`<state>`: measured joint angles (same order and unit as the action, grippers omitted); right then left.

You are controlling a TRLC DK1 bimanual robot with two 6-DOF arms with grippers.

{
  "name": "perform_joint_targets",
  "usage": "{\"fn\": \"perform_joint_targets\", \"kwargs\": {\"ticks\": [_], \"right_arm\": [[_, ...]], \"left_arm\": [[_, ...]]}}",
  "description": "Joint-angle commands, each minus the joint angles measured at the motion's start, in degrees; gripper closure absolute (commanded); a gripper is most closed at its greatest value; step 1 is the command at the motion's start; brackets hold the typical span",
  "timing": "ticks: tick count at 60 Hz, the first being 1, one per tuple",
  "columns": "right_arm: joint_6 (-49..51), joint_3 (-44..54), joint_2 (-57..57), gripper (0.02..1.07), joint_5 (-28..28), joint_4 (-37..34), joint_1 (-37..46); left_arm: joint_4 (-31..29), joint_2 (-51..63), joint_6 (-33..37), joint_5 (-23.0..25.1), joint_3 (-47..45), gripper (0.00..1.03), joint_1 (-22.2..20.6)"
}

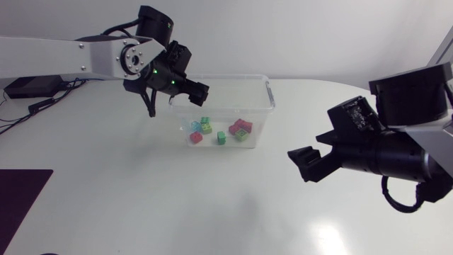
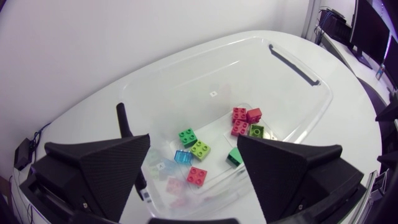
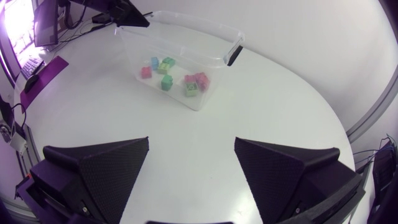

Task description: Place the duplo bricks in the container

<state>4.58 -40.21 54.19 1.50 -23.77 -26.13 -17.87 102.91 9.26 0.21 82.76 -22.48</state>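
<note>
A clear plastic container [image 1: 233, 78] stands at the back middle of the table. Several duplo bricks lie on its floor: red [image 1: 196, 137], cyan [image 1: 196, 125], green [image 1: 205, 121], lime [image 1: 242, 134] and a red cluster [image 1: 241, 126]. My left gripper [image 1: 192, 90] hangs over the container's back left corner. In the left wrist view it [image 2: 194, 146] is open and holds nothing, with the bricks [image 2: 196, 175] and the container's rim [image 2: 186, 56] below it. My right gripper [image 1: 311, 163] hovers open and empty right of the container, well apart from it; its own view shows the container [image 3: 186, 22] far ahead.
A dark mat [image 1: 21, 188] lies at the table's front left corner. A black box with cables [image 1: 32, 88] sits at the back left. White tabletop stretches between my right gripper [image 3: 191, 142] and the container.
</note>
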Motion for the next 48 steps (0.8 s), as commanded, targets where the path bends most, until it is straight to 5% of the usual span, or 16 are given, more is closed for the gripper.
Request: {"fn": "perform_joint_targets", "kwargs": {"ticks": [1,32,48], "right_arm": [[0.61,0.3,-1.55,0.07,1.05,0.39,0.38],[3.16,0.39,-11.3,0.07,5.8,-1.54,3.63],[4.3,0.74,-18.77,0.07,12.57,-3.56,4.07]], "left_arm": [[-1.03,-5.18,0.68,0.76,-3.48,0.04,0.51],[-2.96,-28.82,0.68,-0.21,-19.83,0.04,2.18],[-3.84,-39.72,0.5,-3.64,-27.04,0.04,2.62]]}}
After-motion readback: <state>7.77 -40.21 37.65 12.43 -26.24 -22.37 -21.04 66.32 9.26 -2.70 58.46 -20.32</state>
